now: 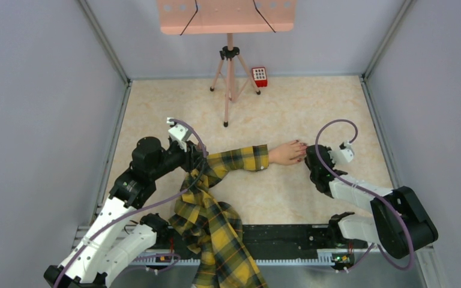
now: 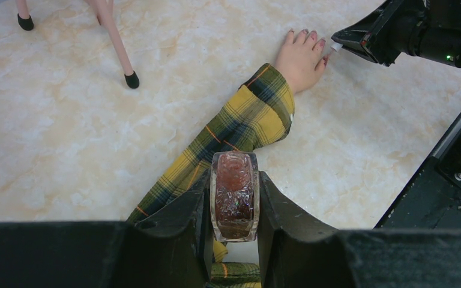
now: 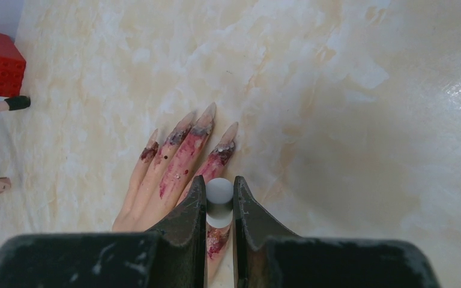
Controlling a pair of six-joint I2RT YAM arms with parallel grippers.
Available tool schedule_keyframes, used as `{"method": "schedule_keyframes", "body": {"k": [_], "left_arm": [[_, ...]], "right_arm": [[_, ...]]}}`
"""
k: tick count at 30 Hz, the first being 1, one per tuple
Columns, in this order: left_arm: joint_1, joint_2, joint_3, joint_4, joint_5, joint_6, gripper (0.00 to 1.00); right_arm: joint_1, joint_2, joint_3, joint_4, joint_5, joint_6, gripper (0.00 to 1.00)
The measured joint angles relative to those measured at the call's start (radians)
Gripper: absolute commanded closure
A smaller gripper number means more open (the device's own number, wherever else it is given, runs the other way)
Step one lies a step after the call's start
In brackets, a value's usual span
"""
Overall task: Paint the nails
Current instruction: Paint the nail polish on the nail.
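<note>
The pale mannequin hand [image 1: 287, 153] lies on the marble tabletop, in a yellow-black plaid sleeve [image 1: 240, 159]. Its long nails [image 3: 183, 133] are smeared with dark red glittery polish, which also streaks the fingers. The nails also show in the left wrist view [image 2: 315, 39]. My right gripper [image 3: 219, 183] is shut on a white-grey brush cap [image 3: 219, 195] and hovers right over the fingers. The brush tip [image 2: 336, 47] sits at a fingertip. My left gripper [image 2: 234, 180] is shut on a glass polish bottle [image 2: 234, 195] above the sleeve's forearm.
A pink tripod [image 1: 230, 72] carrying a pink board [image 1: 225, 15] stands at the back. A small red keypad box [image 1: 259, 76] sits beside it. The rest of the plaid shirt [image 1: 216, 234] drapes over the black rail [image 1: 288, 240] at the near edge.
</note>
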Motion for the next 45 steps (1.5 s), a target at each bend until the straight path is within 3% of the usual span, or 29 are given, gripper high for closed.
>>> {"method": "schedule_keyframes", "body": {"k": [45], "left_arm": [[0.000,0.000,0.000,0.000,-0.001,0.000,1.00]], "right_arm": [[0.000,0.013,-0.005,0.010,0.079,0.007,1.00]]}}
